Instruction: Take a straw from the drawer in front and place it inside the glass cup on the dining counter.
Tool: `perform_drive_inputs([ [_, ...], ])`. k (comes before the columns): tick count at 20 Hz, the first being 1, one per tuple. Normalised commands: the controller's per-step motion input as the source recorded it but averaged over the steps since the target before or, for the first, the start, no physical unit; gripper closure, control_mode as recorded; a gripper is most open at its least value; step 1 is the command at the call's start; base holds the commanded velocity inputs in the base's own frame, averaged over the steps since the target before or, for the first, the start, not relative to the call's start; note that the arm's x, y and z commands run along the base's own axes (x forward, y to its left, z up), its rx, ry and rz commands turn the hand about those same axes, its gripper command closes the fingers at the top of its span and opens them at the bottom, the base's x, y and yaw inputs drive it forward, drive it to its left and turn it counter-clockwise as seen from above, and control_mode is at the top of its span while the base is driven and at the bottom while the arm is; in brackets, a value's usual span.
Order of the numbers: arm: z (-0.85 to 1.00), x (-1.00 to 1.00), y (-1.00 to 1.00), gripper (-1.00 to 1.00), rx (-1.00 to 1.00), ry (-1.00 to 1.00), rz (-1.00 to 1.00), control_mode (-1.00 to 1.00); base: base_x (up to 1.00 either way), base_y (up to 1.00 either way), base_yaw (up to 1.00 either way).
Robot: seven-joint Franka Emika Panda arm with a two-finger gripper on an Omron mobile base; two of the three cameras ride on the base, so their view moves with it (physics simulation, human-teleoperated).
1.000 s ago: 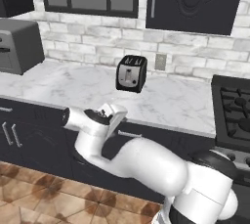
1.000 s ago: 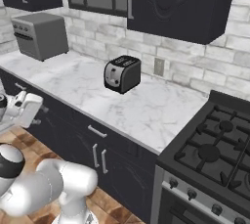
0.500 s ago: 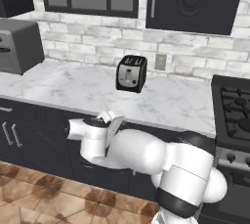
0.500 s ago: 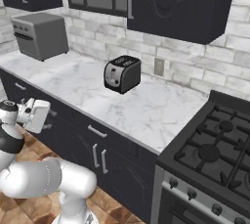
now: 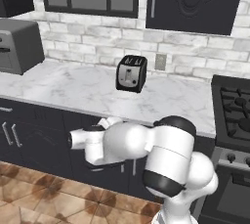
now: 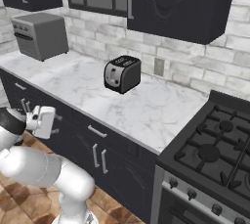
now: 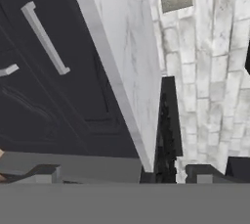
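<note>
Listing, largest first: white marble worktop (image 6: 146, 105) against a brick wall; black gas stove (image 6: 215, 145) at its right end; grey boxy appliance (image 6: 41, 34) at its far left; the drawer (image 7: 78, 47), dark, fully closed, directly under the worktop edge, with a silver bar handle (image 7: 45, 37); black toaster (image 6: 122, 74) mid-worktop; gripper (image 7: 128, 171), fingers spread wide and empty, facing the drawer front, not touching it

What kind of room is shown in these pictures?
A home kitchen, as it seems: a toaster stands on a marble worktop with a brick wall behind, beside a gas stove, with dark cabinets below.
</note>
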Motion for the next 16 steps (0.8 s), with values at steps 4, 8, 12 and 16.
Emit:
perform_drive_inputs([
  [4, -0.41, 0.13, 0.0, -1.0, -0.11, 0.0, 0.0, -1.0, 0.0, 0.0, 0.0],
  [8, -0.34, 0.13, 0.0, -1.0, -0.1, 0.0, 0.0, -1.0, 0.0, 0.0, 0.0],
  [12, -0.28, 0.15, -0.02, -1.0, -0.09, 0.0, 0.0, -1.0, 0.0, 0.0, 0.0],
  [16, -0.25, 0.19, -0.04, -1.0, -0.08, 0.0, 0.0, -1.0, 0.0, 0.0, 0.0],
])
